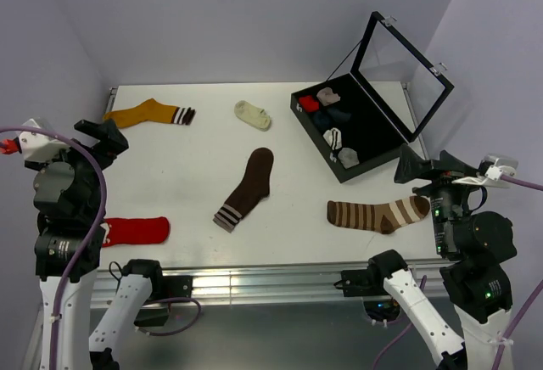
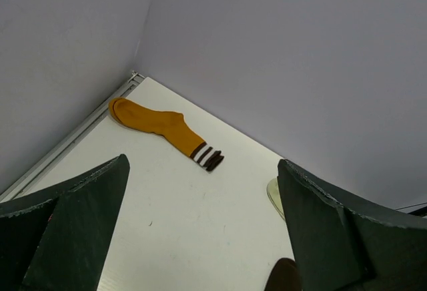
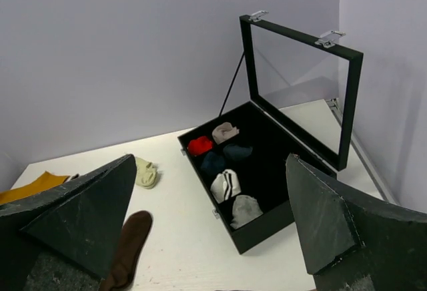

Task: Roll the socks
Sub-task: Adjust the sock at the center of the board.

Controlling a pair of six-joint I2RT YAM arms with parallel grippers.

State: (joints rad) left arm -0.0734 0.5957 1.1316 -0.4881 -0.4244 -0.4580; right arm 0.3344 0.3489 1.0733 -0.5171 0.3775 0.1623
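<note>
Now: left gripper [image 2: 203, 171] hangs over the lower left of the top view, jaws wide, holding nothing; right gripper [image 3: 210, 164] at lower right, likewise wide and empty. Mid-frame, brown sock [image 1: 249, 187] lies flat. At lower left, red sock [image 1: 138, 231]. Upper centre, cream sock [image 1: 253, 114], left of open case [image 1: 377, 122].

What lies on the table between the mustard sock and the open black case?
The short cream ankle sock, lying apart from both the mustard sock and the black case; the top external view shows it.
</note>
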